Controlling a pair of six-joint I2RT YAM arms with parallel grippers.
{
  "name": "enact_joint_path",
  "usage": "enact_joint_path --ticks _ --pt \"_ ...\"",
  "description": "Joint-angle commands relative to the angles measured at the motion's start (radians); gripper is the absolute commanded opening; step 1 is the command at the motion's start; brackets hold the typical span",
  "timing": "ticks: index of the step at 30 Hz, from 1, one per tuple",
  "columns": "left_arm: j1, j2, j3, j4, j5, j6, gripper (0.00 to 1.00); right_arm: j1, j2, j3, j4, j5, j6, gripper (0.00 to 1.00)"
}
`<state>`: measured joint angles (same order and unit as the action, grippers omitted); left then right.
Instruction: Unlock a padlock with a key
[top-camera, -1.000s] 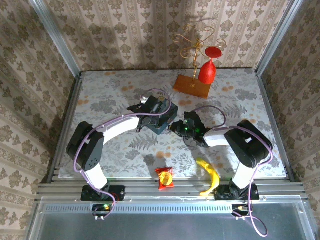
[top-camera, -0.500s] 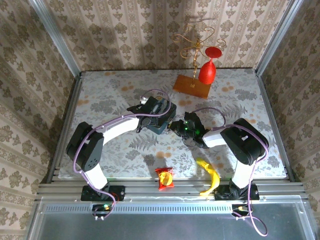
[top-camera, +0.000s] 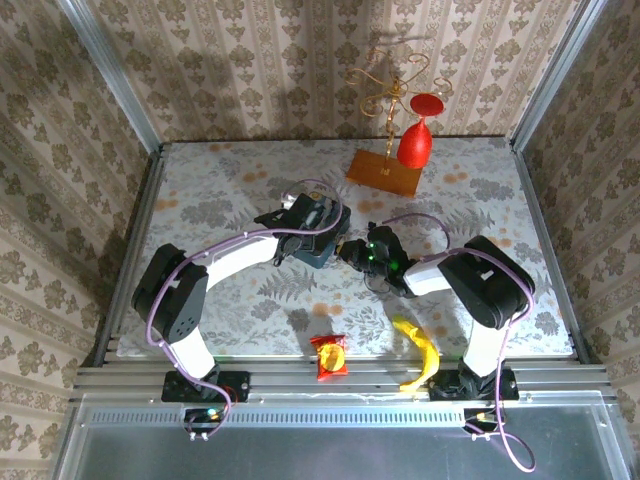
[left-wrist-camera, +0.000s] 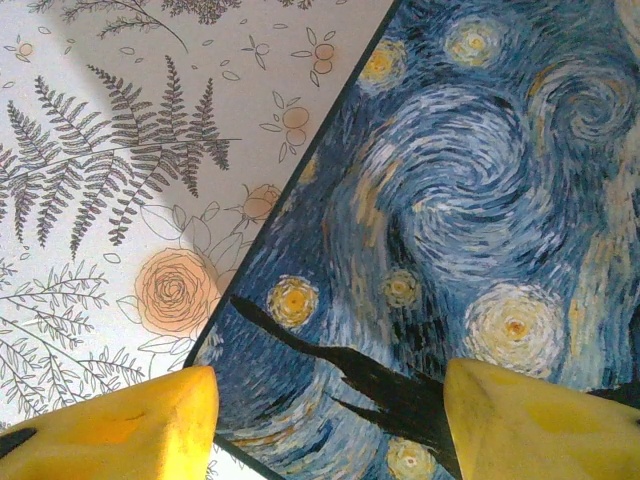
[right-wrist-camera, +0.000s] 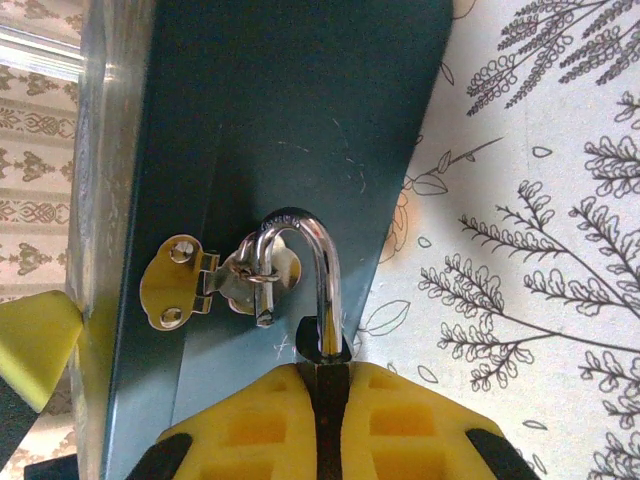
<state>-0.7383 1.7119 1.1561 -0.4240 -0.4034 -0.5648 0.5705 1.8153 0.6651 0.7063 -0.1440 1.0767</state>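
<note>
So, right gripper (right-wrist-camera: 330, 385) is pinched tight on the padlock (right-wrist-camera: 327, 300), which hangs off the hasp (right-wrist-camera: 190, 285) of the blue tin (left-wrist-camera: 450, 200), mid-table (top-camera: 200, 190), away from every edge; left gripper (left-wrist-camera: 330, 420) is spread wide over that tin.

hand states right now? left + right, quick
Left hand: open, fingers spread over the blue tin.
Right hand: closed on the padlock.

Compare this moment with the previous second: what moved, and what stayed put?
The right tool, shut on the padlock, edged slightly left toward the blue tin, and its elbow drew in with it. The left tool stayed over the tin, which shifted slightly.
</note>
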Motion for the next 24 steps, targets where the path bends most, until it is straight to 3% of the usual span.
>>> enact_joint_path --ticks 1,15,24 --pt "0.008 0.032 -0.063 -0.148 0.044 0.027 0.61 0.005 0.035 -0.002 0.078 0.085 -0.033 0.00" --pt "0.005 0.026 -0.081 -0.128 0.080 0.034 0.58 0.023 0.093 -0.030 0.255 0.148 -0.005 0.00" --pt "0.001 0.024 -0.090 -0.121 0.084 0.032 0.58 0.023 0.108 -0.037 0.325 0.170 0.104 0.00"
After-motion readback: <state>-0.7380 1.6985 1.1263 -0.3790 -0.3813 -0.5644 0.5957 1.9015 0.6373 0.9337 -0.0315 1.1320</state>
